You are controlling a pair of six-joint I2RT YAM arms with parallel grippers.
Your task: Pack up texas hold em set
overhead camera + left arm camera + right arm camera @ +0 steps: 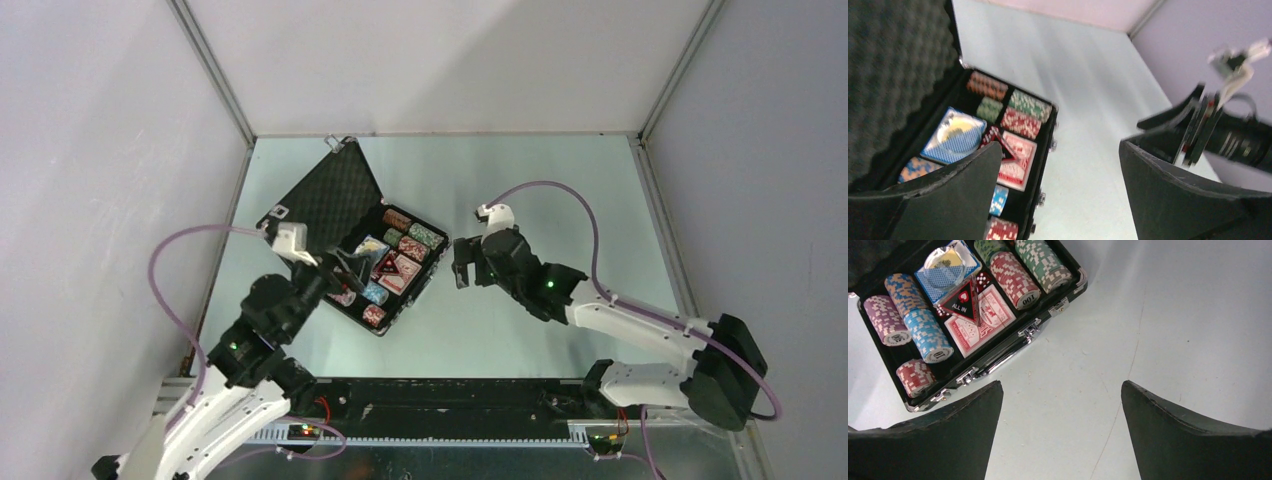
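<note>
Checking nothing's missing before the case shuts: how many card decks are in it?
2, both in the case: the blue deck under a clear disc, the red deck beside it toward the front rim, partly under the triangle. None visible elsewhere.

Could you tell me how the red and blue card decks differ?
The red card deck lies by the front wall of the open black case; the blue card deck sits behind it. A black-red triangle overlaps the red deck; a clear round disc tops the blue deck. Both lie flat.
</note>
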